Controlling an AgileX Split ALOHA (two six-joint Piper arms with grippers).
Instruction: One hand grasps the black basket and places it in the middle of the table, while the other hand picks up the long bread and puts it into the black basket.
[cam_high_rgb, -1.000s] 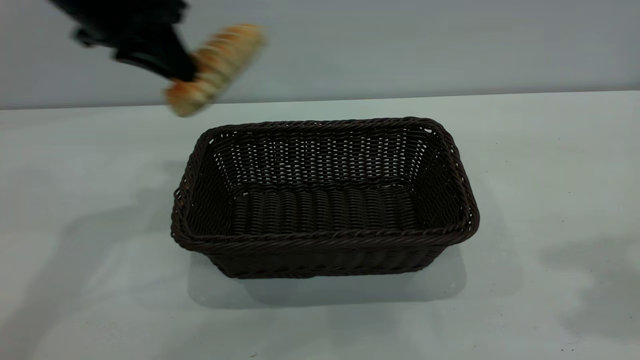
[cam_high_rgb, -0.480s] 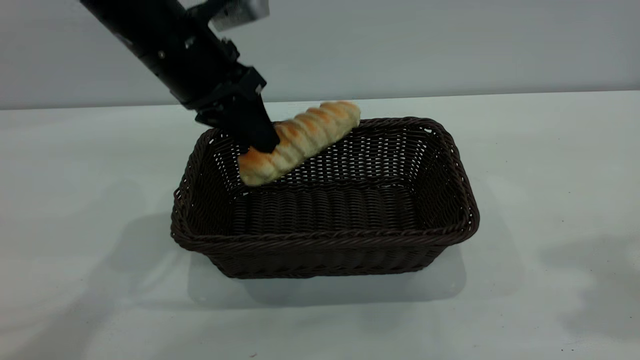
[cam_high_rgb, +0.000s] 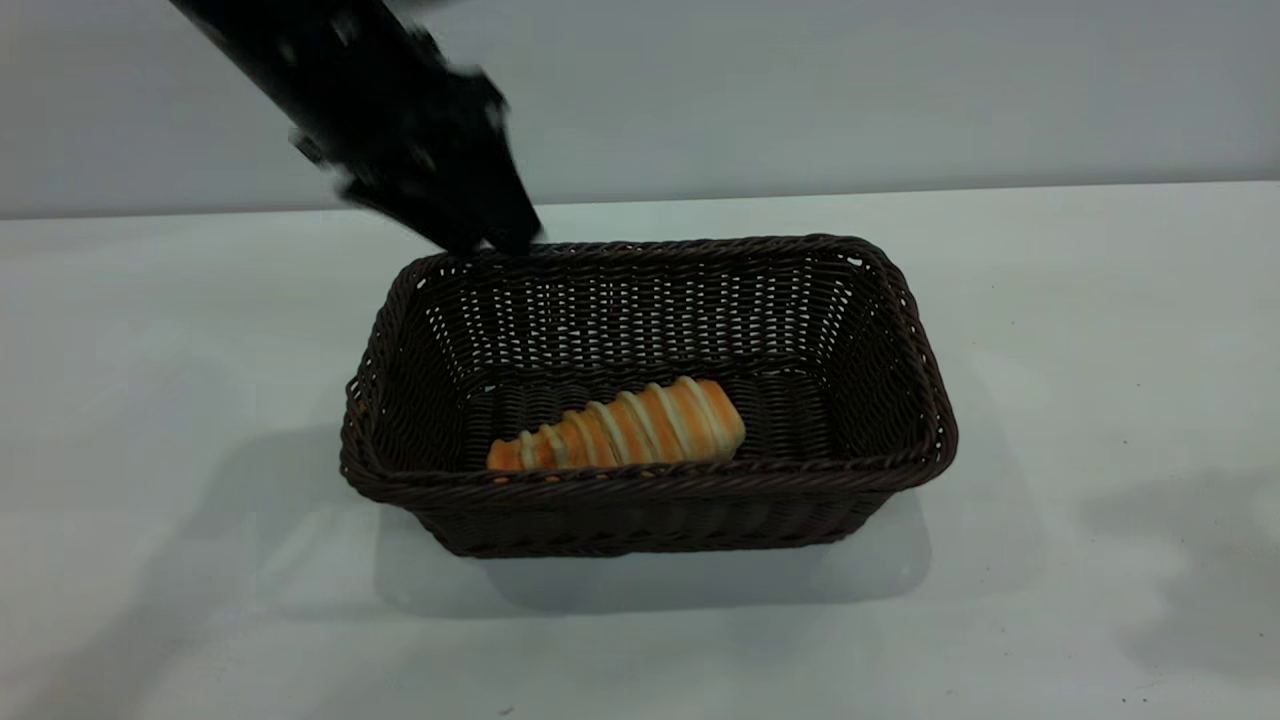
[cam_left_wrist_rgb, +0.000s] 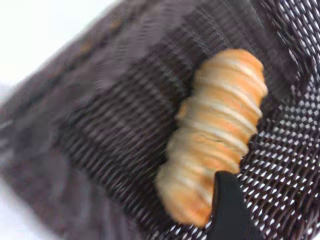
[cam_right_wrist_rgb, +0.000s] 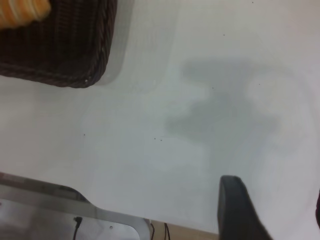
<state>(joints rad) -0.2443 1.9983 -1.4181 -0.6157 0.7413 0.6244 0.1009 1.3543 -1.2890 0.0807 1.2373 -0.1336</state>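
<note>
While the long bread is lying inside the black basket against its near wall, my emptied left gripper is hovering at the far-left rim; it is spread open, and snagging there could be dragging the basket off-centre.

Woven wicker black basket, matte white table, ridged long bread

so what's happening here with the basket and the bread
The bread lies on the floor of the black basket, near its front wall, and nothing is gripping it. The basket stands on the white table. The left gripper hangs above the basket's back left rim. The right gripper hovers over bare table off to the basket's side. Judging by how things lie, both parts of the job look done.
</note>
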